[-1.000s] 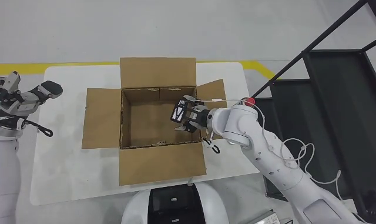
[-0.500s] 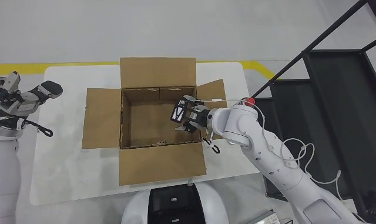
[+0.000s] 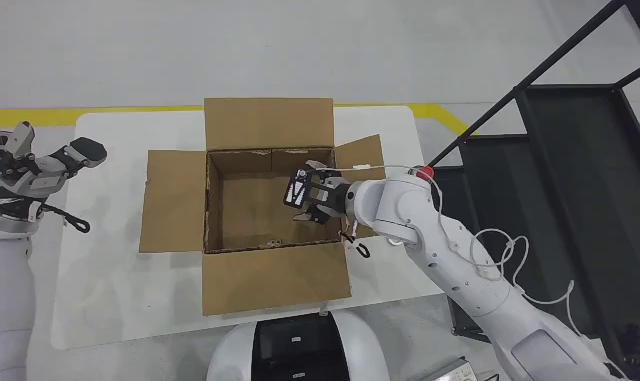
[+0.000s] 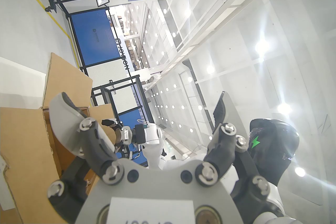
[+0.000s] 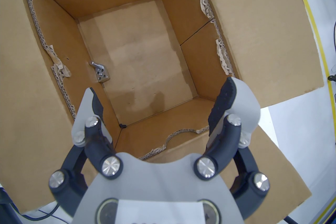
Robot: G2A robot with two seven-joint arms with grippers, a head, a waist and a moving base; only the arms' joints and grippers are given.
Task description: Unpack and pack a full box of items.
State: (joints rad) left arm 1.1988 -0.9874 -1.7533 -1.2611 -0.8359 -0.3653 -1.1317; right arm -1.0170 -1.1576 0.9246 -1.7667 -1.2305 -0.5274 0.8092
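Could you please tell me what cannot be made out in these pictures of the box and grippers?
Small metal piece on the box floor, right wrist view: too small to identify.
Dark speck in a floor corner, same view: too small.
Box floor beneath the right gripper, top view: hidden by it.
Box interior, left wrist view: hidden by its own wall.

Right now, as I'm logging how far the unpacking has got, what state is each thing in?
Box, open, all four flaps folded outward, nearly empty.
Metal part, lying on the box floor beside a wall.
Right gripper, open, empty, above the box opening.
Left gripper, open, empty, off to one side of the box.
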